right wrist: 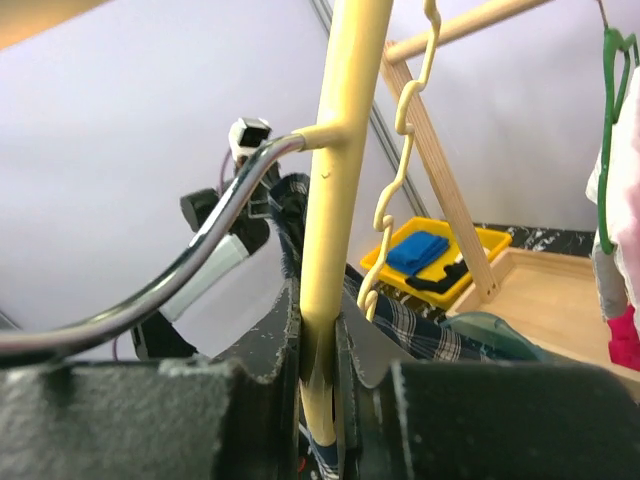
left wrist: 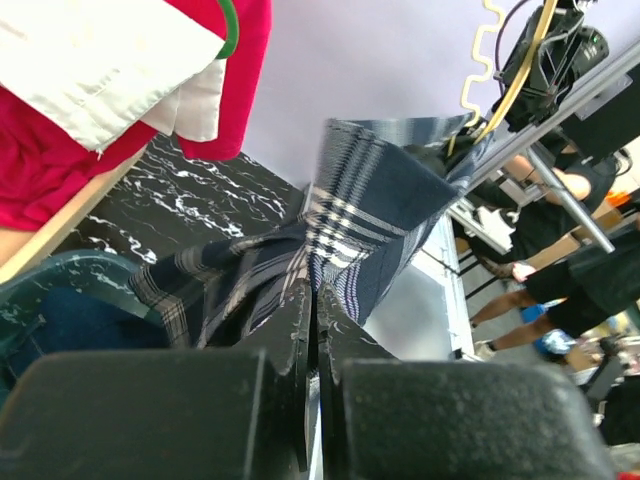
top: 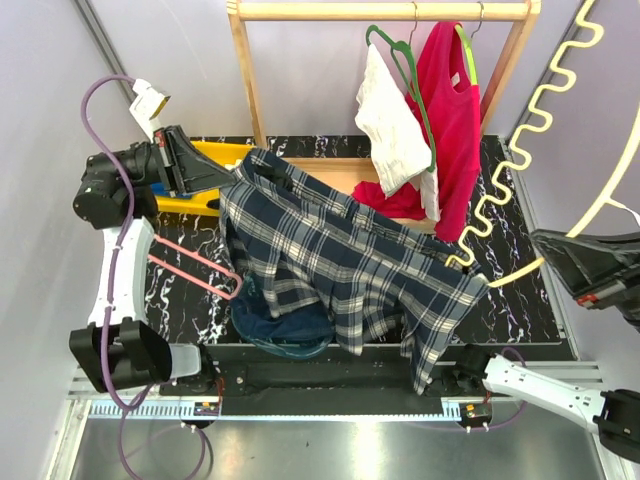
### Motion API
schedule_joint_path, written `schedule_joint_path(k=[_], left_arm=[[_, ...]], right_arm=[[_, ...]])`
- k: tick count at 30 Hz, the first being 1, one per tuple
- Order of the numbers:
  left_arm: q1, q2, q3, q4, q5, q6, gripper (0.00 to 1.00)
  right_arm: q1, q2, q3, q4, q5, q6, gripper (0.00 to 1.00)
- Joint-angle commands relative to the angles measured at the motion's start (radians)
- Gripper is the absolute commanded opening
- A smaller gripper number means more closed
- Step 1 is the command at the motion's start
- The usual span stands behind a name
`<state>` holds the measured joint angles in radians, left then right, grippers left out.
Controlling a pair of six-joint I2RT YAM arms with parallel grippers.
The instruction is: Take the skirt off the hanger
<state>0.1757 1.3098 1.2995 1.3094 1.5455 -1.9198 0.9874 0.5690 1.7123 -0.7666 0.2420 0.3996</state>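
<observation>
- Top external view. Plaid skirt (top: pixel 350 245): spread slantwise over the black marbled table (top: pixel 525 300), raised at both ends, with its middle sagging and folds trailing past the table's near edge.
- Left gripper (top: pixel 222 172): at the far-left corner of the skirt, jaws clenched on the fabric edge.
- Right gripper (top: pixel 545 252): at the right side, grasping the yellow hanger (top: pixel 520 140). The hanger's wavy bar runs down to the skirt's near-right corner.
- Wooden rack (top: pixel 245 70) behind, carrying a green hanger (top: pixel 400 60) with a white garment (top: pixel 390 130), beside a red garment (top: pixel 455 110).
- Yellow bin (top: pixel 225 152) sits under the left gripper. A teal basin (top: pixel 262 345) lies partly under the skirt.
- Left wrist view. Left gripper (left wrist: pixel 315 300): fingers pressed together, with plaid skirt (left wrist: pixel 370 200) cloth pinched between them. The fabric stretches away taut toward the yellow hanger (left wrist: pixel 525 70) at upper right.
- Right wrist view. Right gripper (right wrist: pixel 320 325): jaws clamped on the yellow hanger (right wrist: pixel 345 150) bar, which stands upright between the fingers. Its metal hook (right wrist: pixel 180 285) curves off to the left.
- A strip of plaid skirt (right wrist: pixel 420 325) shows beyond the fingers, with the yellow bin (right wrist: pixel 480 240) behind it.
</observation>
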Motion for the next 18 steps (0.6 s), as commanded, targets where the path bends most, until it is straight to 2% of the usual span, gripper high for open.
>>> schedule_joint_path(k=[1, 3, 4, 6, 7, 10, 11, 14, 18], left_arm=[[-0.014, 0.020, 0.027, 0.350, 0.080, 0.002, 0.00], [-0.088, 0.022, 0.029, 0.356, 0.106, 0.008, 0.00], [-0.140, 0.022, 0.012, 0.355, 0.128, 0.010, 0.00], [-0.169, 0.023, -0.017, 0.355, 0.127, 0.008, 0.00], [-0.214, 0.025, -0.057, 0.355, 0.119, 0.010, 0.00], [-0.290, 0.035, -0.104, 0.356, 0.110, 0.019, 0.00], [-0.303, 0.045, -0.133, 0.356, 0.102, 0.018, 0.00], [-0.315, 0.051, -0.216, 0.356, 0.079, 0.016, 0.00], [-0.269, 0.028, -0.379, 0.356, 0.136, 0.100, 0.00]], right_arm=[[0.002, 0.064, -0.028, 0.068, -0.032, -0.031, 0.00], [0.002, 0.086, -0.052, 0.133, -0.050, -0.057, 0.00], [0.002, 0.088, -0.101, 0.250, -0.056, -0.070, 0.00], [0.002, 0.123, -0.179, 0.387, -0.084, -0.120, 0.00], [0.002, 0.149, -0.192, 0.508, -0.096, -0.139, 0.00], [0.002, 0.310, -0.149, 0.636, -0.161, -0.195, 0.00], [0.003, 0.395, -0.120, 0.645, -0.177, -0.224, 0.00], [0.002, 0.507, 0.009, 0.633, -0.214, -0.269, 0.00], [0.002, 0.519, 0.098, 0.589, -0.213, -0.297, 0.00]])
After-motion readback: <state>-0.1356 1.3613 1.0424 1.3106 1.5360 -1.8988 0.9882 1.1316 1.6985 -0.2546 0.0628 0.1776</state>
